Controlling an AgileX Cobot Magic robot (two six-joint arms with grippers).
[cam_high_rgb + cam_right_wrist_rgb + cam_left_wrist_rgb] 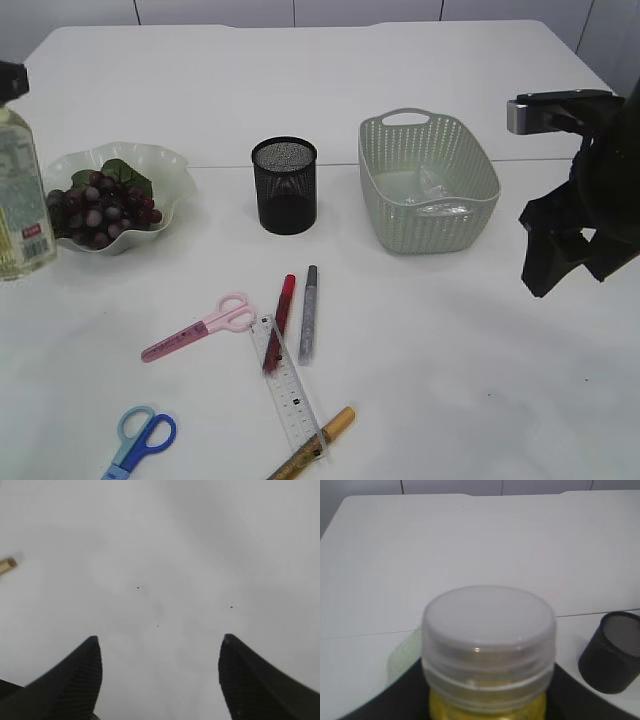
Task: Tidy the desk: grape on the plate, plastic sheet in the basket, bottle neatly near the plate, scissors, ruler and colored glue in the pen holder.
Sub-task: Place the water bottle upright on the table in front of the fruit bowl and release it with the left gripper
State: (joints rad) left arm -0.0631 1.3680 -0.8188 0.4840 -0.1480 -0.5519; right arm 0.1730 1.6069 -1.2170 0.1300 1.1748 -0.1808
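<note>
My left pincer is hard to see. In my left wrist view the bottle [489, 650] fills the middle, its pale cap close to the camera, and dark shapes sit low on both sides of it. That pincer is pinching the bottle. In the exterior view the bottle is held up in the air at the far left edge, half cut off, just beside the plate [165, 170].

The grapes [98, 208] lie on the plate. The plastic sheet [432, 186] is in the basket [385, 215] and is hard to make out through the wall.

My right pincer [160, 652] is spread wide over bare table [165, 555], pinching nothing.

The pen holder [284, 186] stands upright between plate and basket. In front of it, the pink scissors [198, 328] point left and toward me. The blue scissors [138, 442] are cut off at the bottom. The ruler [287, 385] runs near to far, tilted a little. The red glue [281, 318] and grey glue [308, 314] lie near to far. The gold glue [312, 446] slants, partly under the ruler.
</note>
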